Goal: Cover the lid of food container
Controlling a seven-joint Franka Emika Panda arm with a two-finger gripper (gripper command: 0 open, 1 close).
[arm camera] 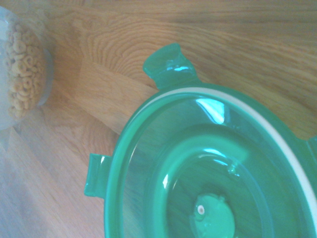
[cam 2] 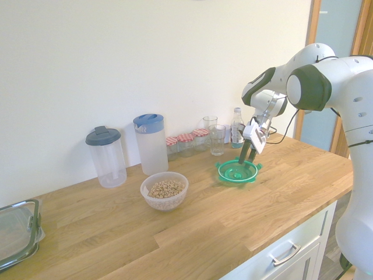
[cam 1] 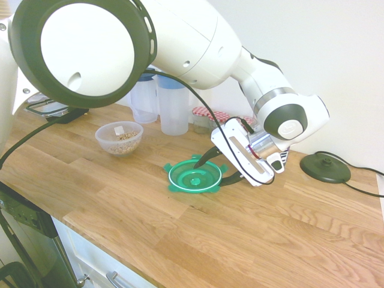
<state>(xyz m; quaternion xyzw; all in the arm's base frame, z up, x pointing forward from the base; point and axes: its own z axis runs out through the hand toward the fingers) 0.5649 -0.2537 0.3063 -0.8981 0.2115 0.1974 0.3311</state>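
Note:
The green round lid (cam 1: 193,177) lies flat on the wooden counter, its white ring and central knob facing up; it fills most of the wrist view (arm camera: 213,173). My gripper (cam 1: 211,173) is open and tilted down over the lid's right side, one dark finger above the lid's far rim and the other just off its right edge (cam 2: 245,162). Nothing is held. The food container (cam 1: 119,138), a small clear bowl of beige cereal, stands apart to the left of the lid (cam 2: 165,190), and its edge shows in the wrist view (arm camera: 22,69).
Two clear pitchers (cam 1: 173,105) and red-capped jars (cam 1: 207,116) line the wall behind the lid. Glasses and a small bottle (cam 2: 236,135) stand there too. A black round base (cam 1: 325,168) sits to the right. A rectangular clear container (cam 2: 14,233) lies at the counter's far end.

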